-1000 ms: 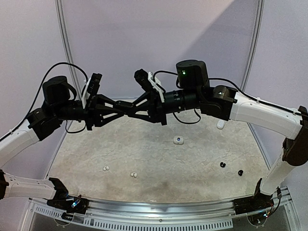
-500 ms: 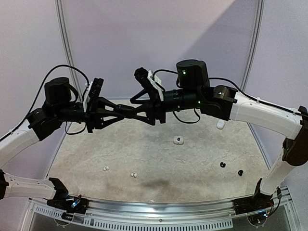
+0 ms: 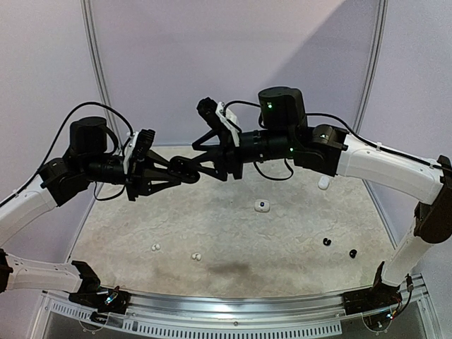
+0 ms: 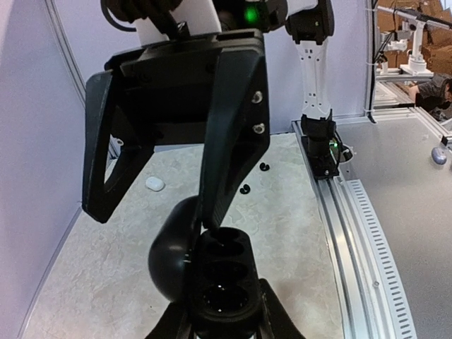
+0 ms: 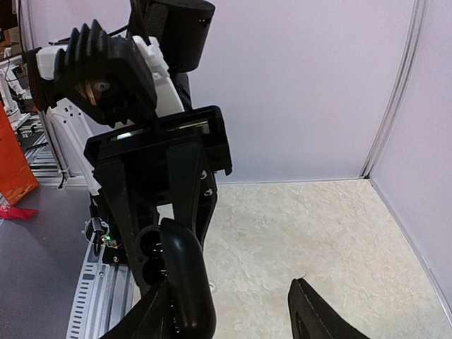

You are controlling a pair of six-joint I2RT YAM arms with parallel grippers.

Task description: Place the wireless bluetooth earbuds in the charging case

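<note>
An open black charging case [image 3: 185, 169] hangs in mid-air above the table, my left gripper [image 3: 180, 171] shut on its base. In the left wrist view the base [image 4: 224, 282] shows three dark sockets and the lid [image 4: 173, 247] swings out to the left. My right gripper [image 3: 196, 159] is open, facing the left one. One of its fingertips [image 4: 210, 215] touches the base's far end, and the lid [image 5: 185, 282] lies against its left finger. Two white earbuds [image 3: 155, 247] [image 3: 196, 256] and two black earbuds [image 3: 326, 241] [image 3: 352, 253] lie on the table.
A small white case [image 3: 262, 205] with a dark spot sits mid-table, and another white one [image 3: 323, 182] lies near the back right. Purple walls close in the back and sides. A metal rail [image 3: 233, 311] runs along the near edge.
My right gripper's jaws have opened wide. The left gripper has moved a little down with the black case, whose lid now stands open.
</note>
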